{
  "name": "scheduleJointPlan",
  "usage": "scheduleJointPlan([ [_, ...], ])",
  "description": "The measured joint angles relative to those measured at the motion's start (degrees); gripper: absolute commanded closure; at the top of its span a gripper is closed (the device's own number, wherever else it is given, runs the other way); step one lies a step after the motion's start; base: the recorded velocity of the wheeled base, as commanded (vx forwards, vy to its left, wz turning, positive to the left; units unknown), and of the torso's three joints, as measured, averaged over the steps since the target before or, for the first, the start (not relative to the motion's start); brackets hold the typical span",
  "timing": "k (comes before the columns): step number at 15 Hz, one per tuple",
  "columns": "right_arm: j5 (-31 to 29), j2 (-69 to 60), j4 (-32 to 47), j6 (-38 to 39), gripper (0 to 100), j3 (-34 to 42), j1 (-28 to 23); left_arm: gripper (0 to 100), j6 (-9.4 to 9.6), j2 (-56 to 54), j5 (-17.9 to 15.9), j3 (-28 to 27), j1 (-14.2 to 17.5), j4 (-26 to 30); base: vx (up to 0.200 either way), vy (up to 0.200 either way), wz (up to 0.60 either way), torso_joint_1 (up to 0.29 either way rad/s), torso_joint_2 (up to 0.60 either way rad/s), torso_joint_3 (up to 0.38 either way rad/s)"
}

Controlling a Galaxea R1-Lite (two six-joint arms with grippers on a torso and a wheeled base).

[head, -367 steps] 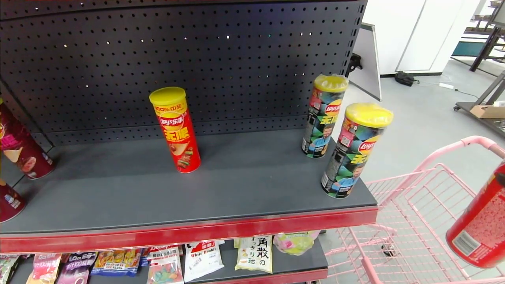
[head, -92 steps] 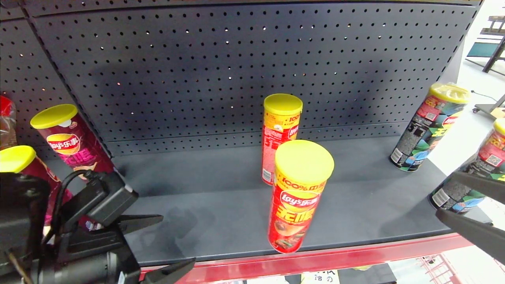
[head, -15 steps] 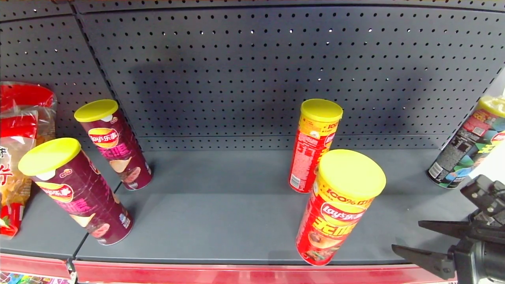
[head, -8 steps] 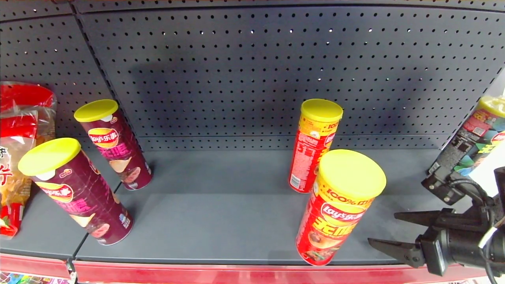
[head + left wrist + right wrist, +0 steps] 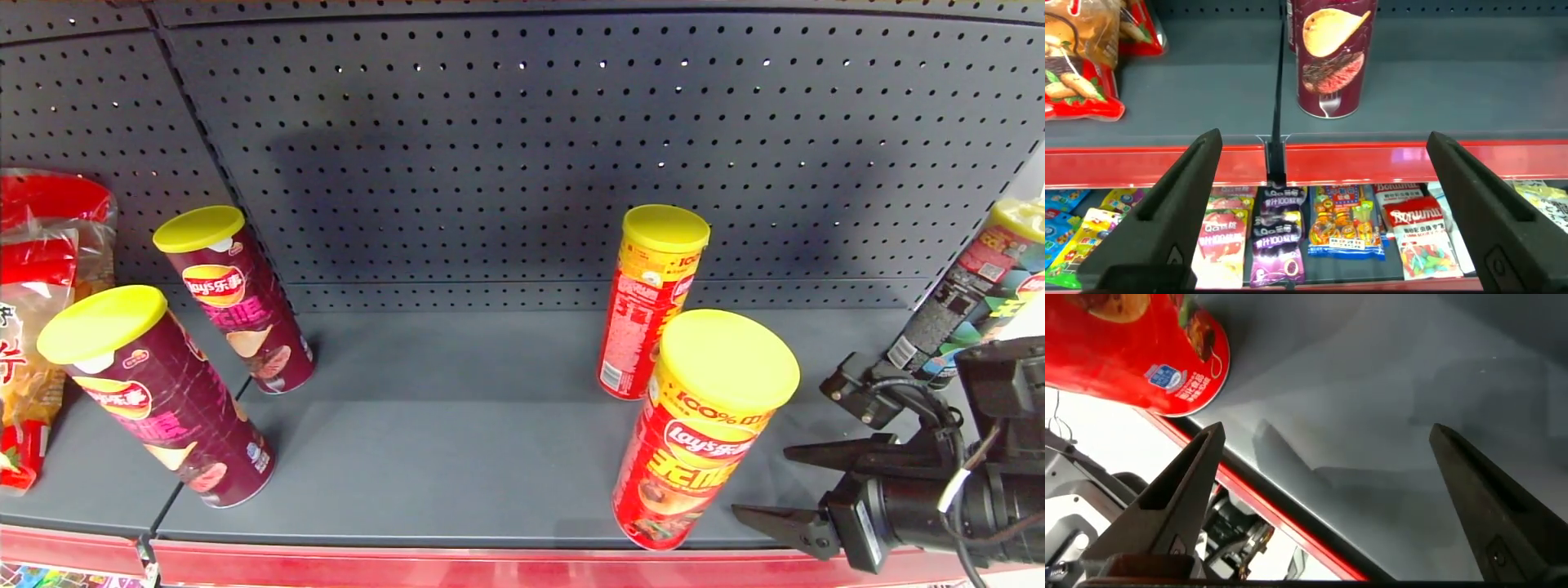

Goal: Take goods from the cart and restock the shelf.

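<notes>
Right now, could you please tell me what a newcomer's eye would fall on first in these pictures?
The front red can, yellow-lidded, stands upright at the front edge of the shelf, right of centre, with a second red can behind it. Just to its right the right tool hangs open and empty, near the can but not touching. Two maroon cans stand farther left on the shelf.
</notes>
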Motion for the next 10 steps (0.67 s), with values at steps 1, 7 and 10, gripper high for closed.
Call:
scheduleJointPlan([
  [1, -0.04, 0.50, 0.00, 0.00, 0, -0.11, 0.55, 0, -0.02, 0.00, 0.00, 0.00, 0.00, 0.00, 0.000, 0.000, 0.00, 0.000, 0.00, 0.000],
  [7, -0.20, 3.58, -0.02, 0.02, 0, -3.25, 2.67, 0, -0.02, 0.00, -0.02, 0.00, 0.00, 0.00, 0.000, 0.000, 0.00, 0.000, 0.00, 0.000],
  [10, -0.99, 4.41, -0.05, 0.00, 0, -3.74, 4.64, 0, -0.02, 0.00, -0.02, 0.00, 0.00, -0.02, 0.000, 0.000, 0.00, 0.000, 0.00, 0.000],
])
